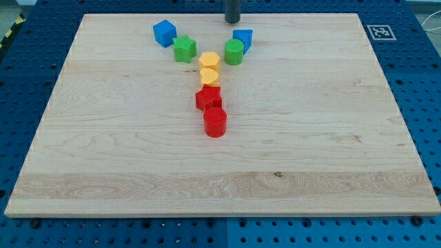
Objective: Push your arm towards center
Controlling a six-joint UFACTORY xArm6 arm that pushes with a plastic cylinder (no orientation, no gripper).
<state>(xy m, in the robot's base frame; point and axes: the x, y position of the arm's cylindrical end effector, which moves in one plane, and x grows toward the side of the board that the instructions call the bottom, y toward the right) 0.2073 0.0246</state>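
Hanging at the view's top edge, my tip (233,21) sits just above the far rim of the counter (103,138), a pale wooden board resting on a blue perforated surface (27,83). Only the lowest stretch of the dark rod shows (the rest runs out of the picture). There is no end effector that opens or closes here, just the plain rod, and it has hold of nothing and touches no block.

Just below the tip, slightly to the view's right, lies the blue block (242,38), whose shape I cannot make out for certain. Touching its left side is a green cylinder (234,52). Off to the view's left stands a blue cube (165,32), with a green block of lobed outline (185,49) just beside it, lower and to the right.

Between the two green pieces a column runs toward the middle of the board: a yellow hexagonal block (209,60), a second yellow block (210,76) pressed against it, then a red star-like block (208,98), and lastly a red cylinder (215,122), which sits nearest the board's centre. Together they form a Y.

A black-and-white marker tag (381,32) sits on the blue surface, just right of the board's top right corner.
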